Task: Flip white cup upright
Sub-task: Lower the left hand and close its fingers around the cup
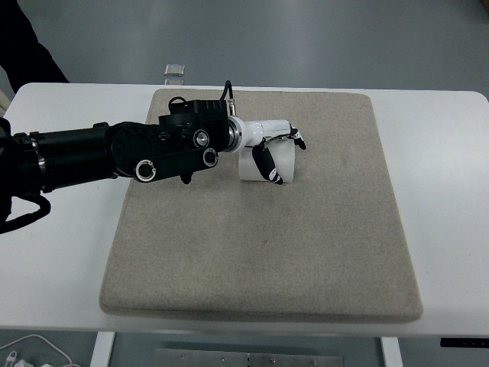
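White cup [281, 163] lying on beige mat [306, 252] — left hand [269, 150] wrapping fingers [266, 163] around it, holding it.

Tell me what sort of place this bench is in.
Probably a robotics lab or test room, not a home. A plain white table carries only a beige mat, the floor is bare grey, and loose cables lie below. The left hand grips a white cup.
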